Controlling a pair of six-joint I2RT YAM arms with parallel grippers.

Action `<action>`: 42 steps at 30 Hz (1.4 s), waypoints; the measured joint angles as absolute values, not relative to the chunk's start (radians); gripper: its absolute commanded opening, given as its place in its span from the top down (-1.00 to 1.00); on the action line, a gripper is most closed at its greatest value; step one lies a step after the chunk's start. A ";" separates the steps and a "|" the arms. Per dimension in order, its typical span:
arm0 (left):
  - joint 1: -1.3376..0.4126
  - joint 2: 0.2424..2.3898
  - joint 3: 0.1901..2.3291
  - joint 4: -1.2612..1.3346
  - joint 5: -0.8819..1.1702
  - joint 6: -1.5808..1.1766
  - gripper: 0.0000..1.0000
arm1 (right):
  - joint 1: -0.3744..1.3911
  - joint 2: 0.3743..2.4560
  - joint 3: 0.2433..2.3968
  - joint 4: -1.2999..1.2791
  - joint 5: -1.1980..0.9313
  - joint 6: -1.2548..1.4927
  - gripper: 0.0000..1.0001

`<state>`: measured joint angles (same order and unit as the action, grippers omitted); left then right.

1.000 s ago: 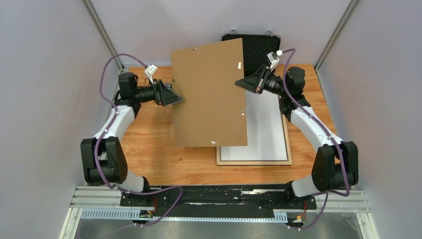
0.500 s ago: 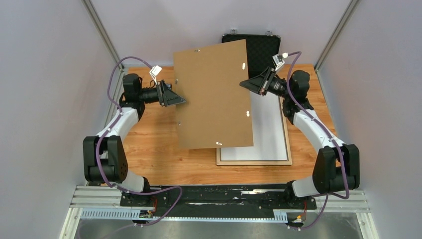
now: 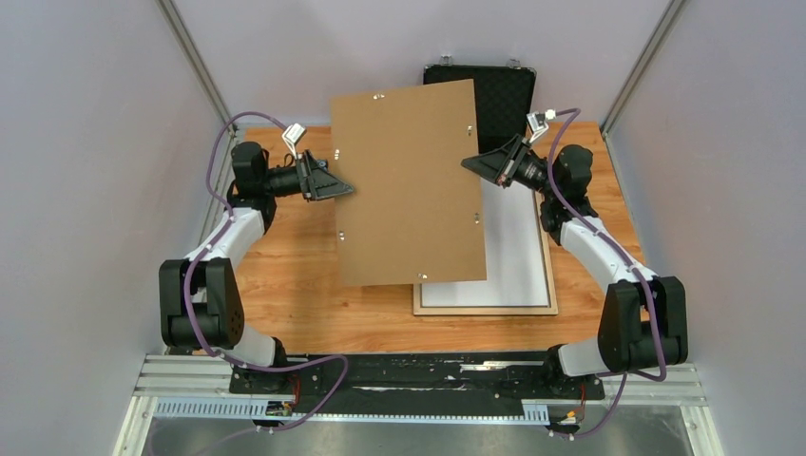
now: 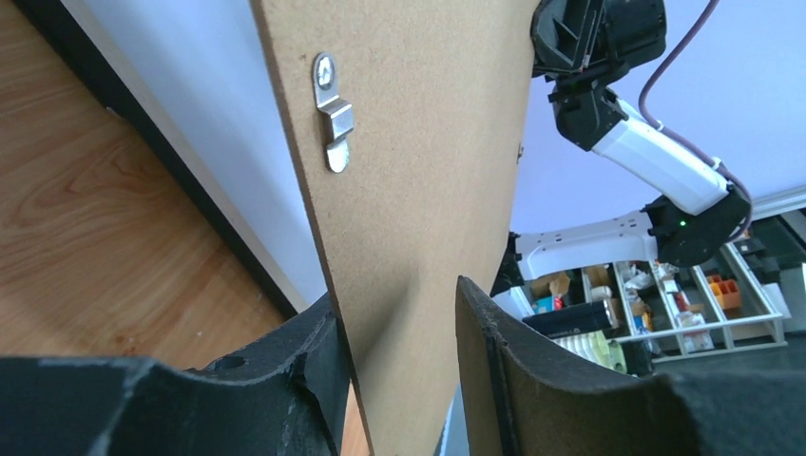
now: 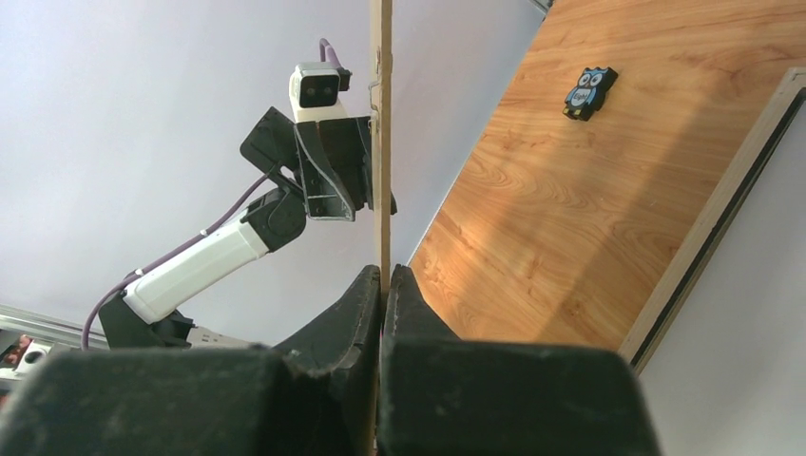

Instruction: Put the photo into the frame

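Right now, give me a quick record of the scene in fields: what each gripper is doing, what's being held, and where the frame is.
Held item: brown backing panel, raised above the table
Right gripper: shut on the panel's right edge
Left gripper: open, jaws straddling the panel's left edge, one finger touching it, a gap at the other
Frame: flat on the table, light wood up, partly under the panel
Inside frame: white sheet
Far edge: black case
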<state>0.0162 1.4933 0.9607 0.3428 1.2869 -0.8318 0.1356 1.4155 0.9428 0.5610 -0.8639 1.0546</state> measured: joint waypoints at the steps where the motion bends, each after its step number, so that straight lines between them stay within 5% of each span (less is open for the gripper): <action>1: 0.017 1.493 0.958 0.354 1.287 -0.847 0.06 | 0.135 1.415 0.939 0.568 -0.862 1.054 1.00; 21: 0.002 1.485 0.943 0.471 1.283 -1.024 0.42 | 0.133 1.414 0.890 0.636 -0.828 1.046 1.00; 33: -0.020 1.452 0.943 0.517 1.309 -1.095 0.96 | 0.140 1.414 0.889 0.644 -0.827 1.042 1.00; 37: -0.020 1.430 0.943 0.491 1.308 -1.078 1.00 | 0.139 1.414 0.889 0.643 -0.829 1.039 1.00; 39: -0.020 1.423 0.943 0.464 1.303 -1.057 1.00 | 0.139 1.414 0.888 0.640 -0.830 1.034 0.85; 42: -0.022 1.411 0.943 0.412 1.300 -1.024 1.00 | 0.139 1.414 0.883 0.625 -0.827 1.016 0.38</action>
<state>-0.0216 1.4105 0.9432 0.4118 1.2999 -1.0237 0.1390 1.4139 0.8825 0.6247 -0.8272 1.0164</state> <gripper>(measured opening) 0.063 0.120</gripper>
